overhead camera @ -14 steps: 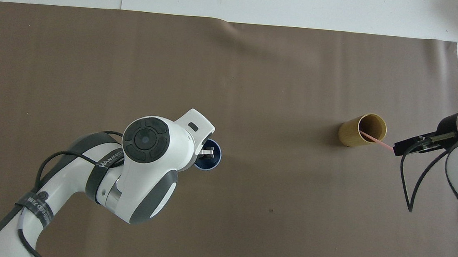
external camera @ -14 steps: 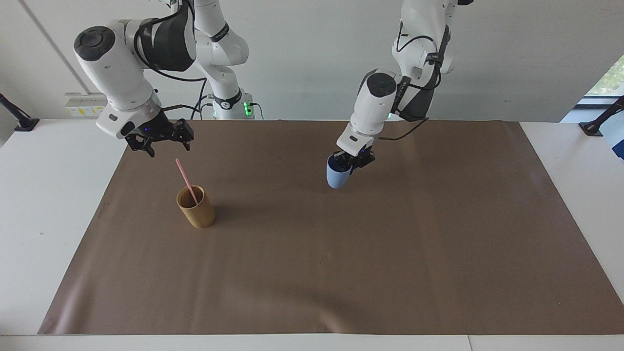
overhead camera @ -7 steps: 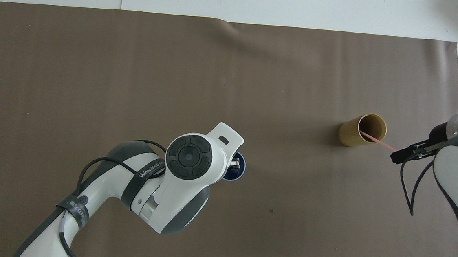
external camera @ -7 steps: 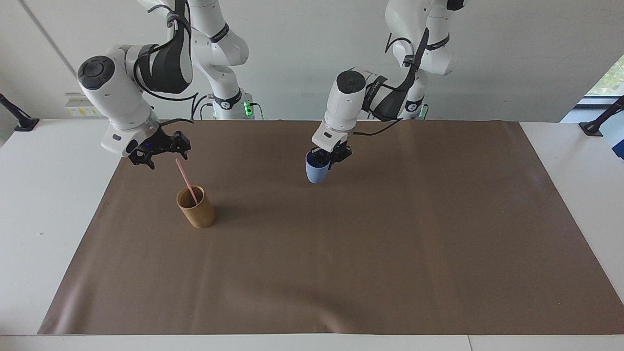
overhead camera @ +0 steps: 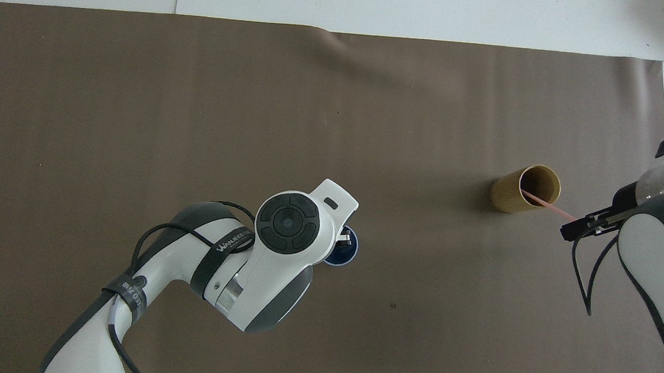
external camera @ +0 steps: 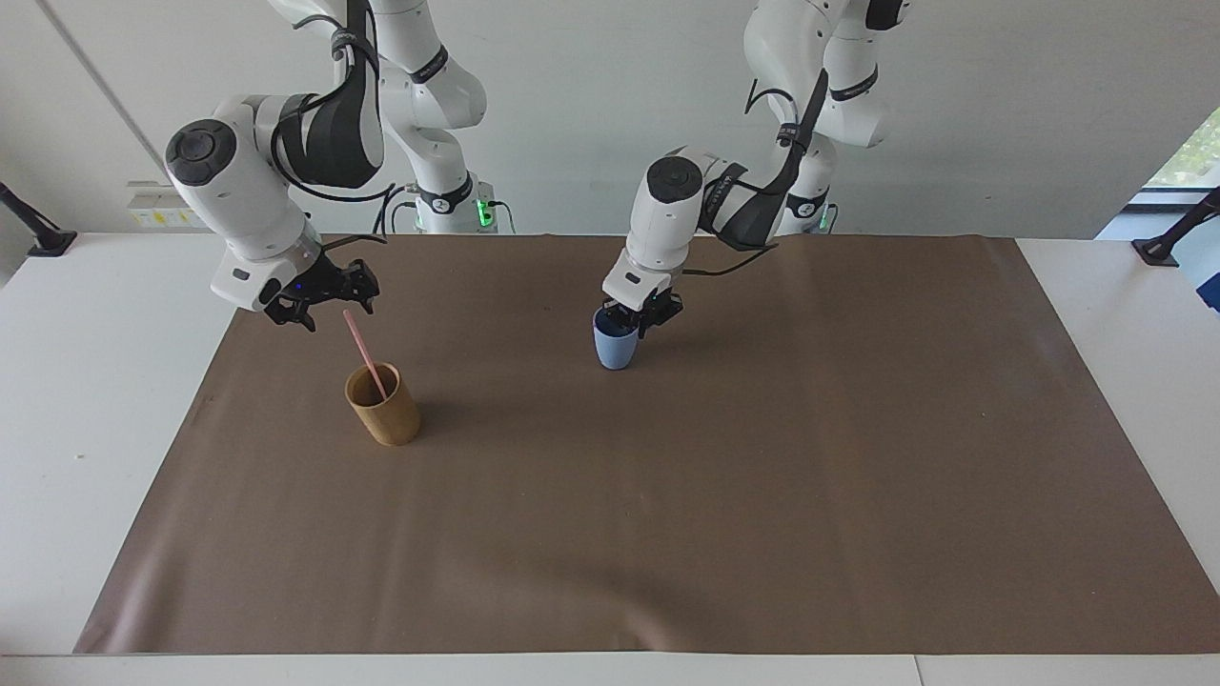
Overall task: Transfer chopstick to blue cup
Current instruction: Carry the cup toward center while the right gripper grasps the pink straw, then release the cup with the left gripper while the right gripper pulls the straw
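The pink chopstick [external camera: 364, 354] leans in the tan cup [external camera: 383, 404], near the right arm's end of the bench [external camera: 95, 381]. The right gripper [external camera: 329, 303] is at its top; I cannot tell how its jaws stand. The left gripper [external camera: 637, 320] holds the blue cup [external camera: 614, 347] by its rim, mid-bench.

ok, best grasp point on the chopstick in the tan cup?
Take the chopstick by its free upper end, which sticks up out of the tan cup and leans toward the robots and the right arm's end. Come from above on that side, where the right end effector is.
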Robot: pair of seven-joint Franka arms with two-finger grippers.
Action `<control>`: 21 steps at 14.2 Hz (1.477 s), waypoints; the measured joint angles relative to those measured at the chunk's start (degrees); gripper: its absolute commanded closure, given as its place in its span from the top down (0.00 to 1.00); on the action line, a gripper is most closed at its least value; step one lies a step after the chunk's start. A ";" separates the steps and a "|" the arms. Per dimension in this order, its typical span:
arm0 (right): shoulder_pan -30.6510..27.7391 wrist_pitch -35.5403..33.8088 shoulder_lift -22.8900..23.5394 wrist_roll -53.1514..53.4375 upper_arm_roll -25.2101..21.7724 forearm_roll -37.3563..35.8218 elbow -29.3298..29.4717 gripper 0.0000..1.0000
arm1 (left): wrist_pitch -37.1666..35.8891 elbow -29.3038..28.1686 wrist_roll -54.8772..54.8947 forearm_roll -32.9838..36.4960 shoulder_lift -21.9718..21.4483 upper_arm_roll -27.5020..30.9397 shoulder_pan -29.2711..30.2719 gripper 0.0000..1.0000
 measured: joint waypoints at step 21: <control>0.87 -15.62 -4.65 5.13 1.35 1.15 8.63 0.00 | -19.87 8.15 46.42 3.43 -16.39 2.53 32.58 1.00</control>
